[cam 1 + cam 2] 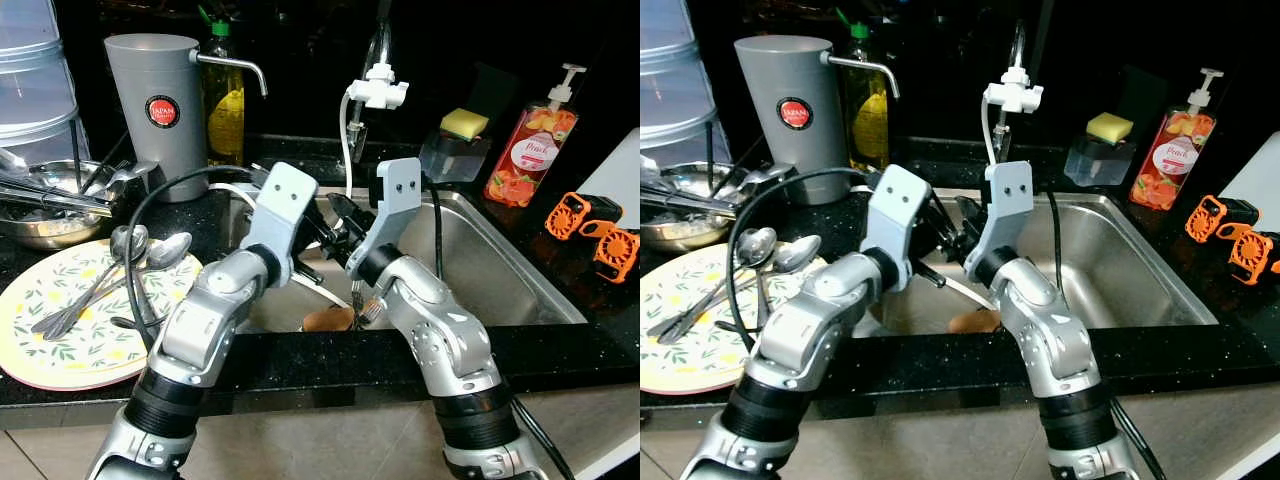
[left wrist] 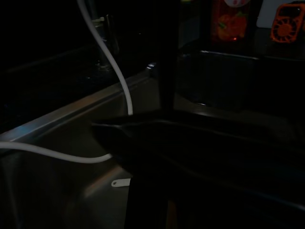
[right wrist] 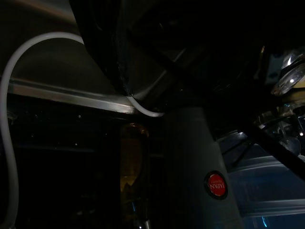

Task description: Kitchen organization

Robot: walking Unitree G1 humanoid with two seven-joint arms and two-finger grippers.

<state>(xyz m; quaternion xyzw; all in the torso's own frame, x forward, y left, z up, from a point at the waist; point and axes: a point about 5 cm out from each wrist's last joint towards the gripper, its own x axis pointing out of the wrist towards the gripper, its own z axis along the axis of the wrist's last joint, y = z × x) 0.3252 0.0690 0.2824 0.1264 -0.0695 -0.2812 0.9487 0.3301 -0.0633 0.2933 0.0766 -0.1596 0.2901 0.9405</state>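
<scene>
Both arms met over the sink (image 1: 520, 290), left gripper (image 1: 335, 232) and right gripper (image 1: 352, 222) jaws' state untellable, apparently handing over a utensil, next bound for the floral plate (image 1: 30, 345) of spoons (image 1: 150, 258) left on the table.

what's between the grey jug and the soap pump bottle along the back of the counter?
Head views: between the grey jug and soap pump bottle stand an oil bottle, the faucet and a sponge holder.

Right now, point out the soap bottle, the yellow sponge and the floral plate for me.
soap bottle (image 1: 530, 150), left eye view, on its orange label.
yellow sponge (image 1: 464, 122), left eye view, on its top face.
floral plate (image 1: 40, 345), left eye view, on a bare part near its front rim.
</scene>
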